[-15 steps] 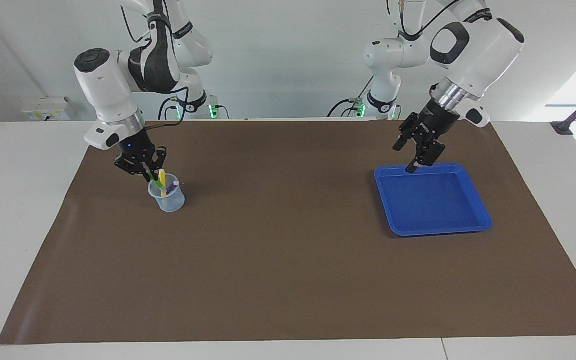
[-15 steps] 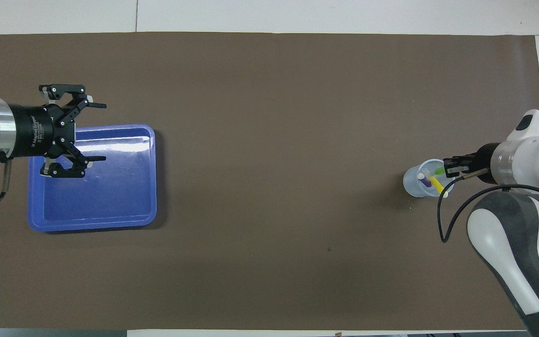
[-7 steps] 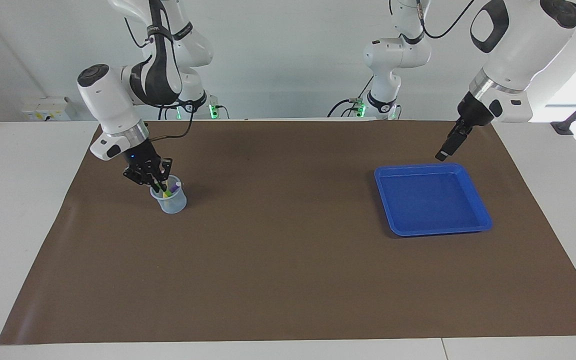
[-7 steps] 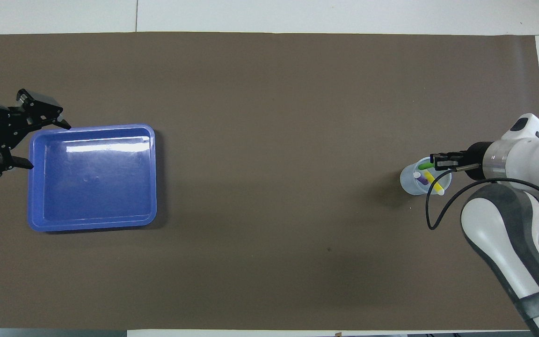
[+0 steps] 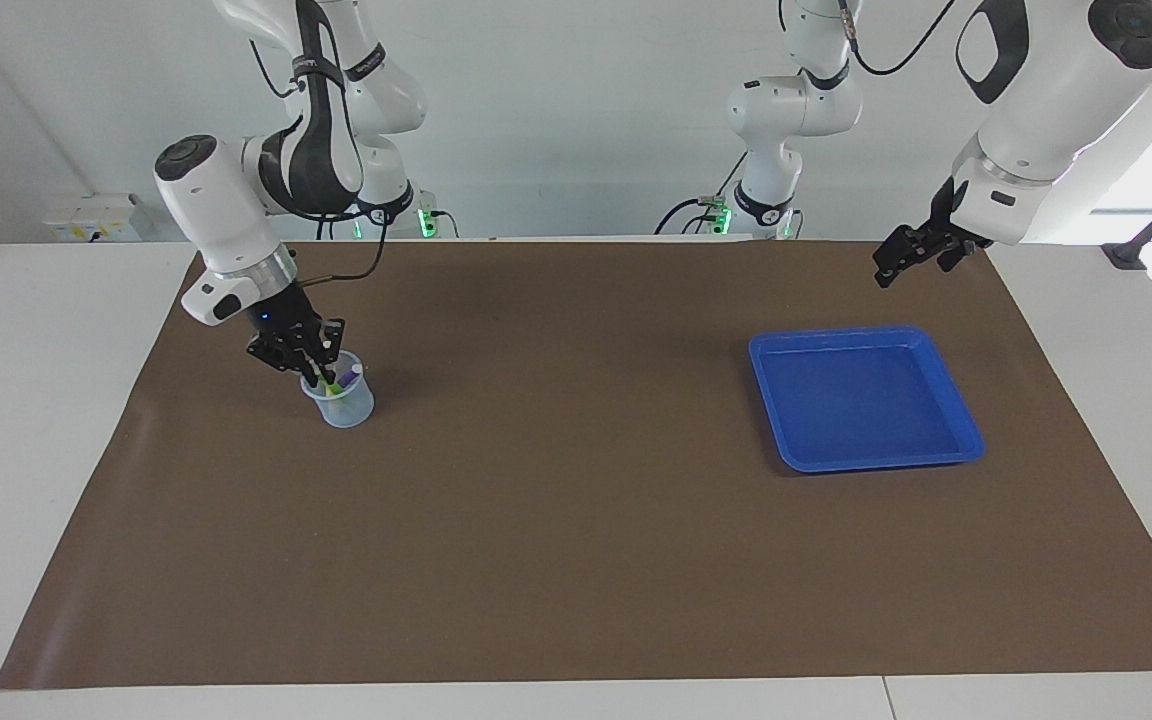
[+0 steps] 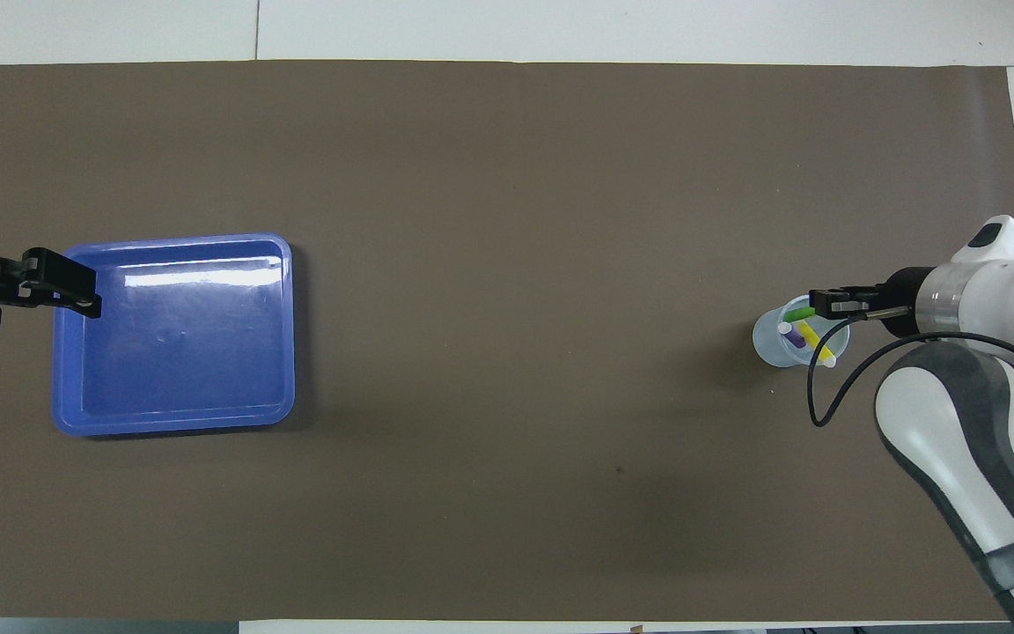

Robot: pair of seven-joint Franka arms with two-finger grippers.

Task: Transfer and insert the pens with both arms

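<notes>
Mat (image 5: 576, 540): brown, covered the table.
Tray (image 5: 946, 455): blue, at the left arm's end.
Left gripper (image 5: 888, 268): raised above the mat beside the tray, jaws apart, empty.
Right gripper (image 5: 311, 372): tips in the cup (image 5: 348, 408); grip unclear.
Pens (image 6: 802, 328): purple, yellow, green, in the cup.

A white table (image 5: 26, 420) carries a large brown mat (image 5: 576, 560) (covering most of it); on the mat stand a shallow blue plastic tray (image 5: 971, 440) and a translucent plastic cup (image 5: 346, 408).
</notes>
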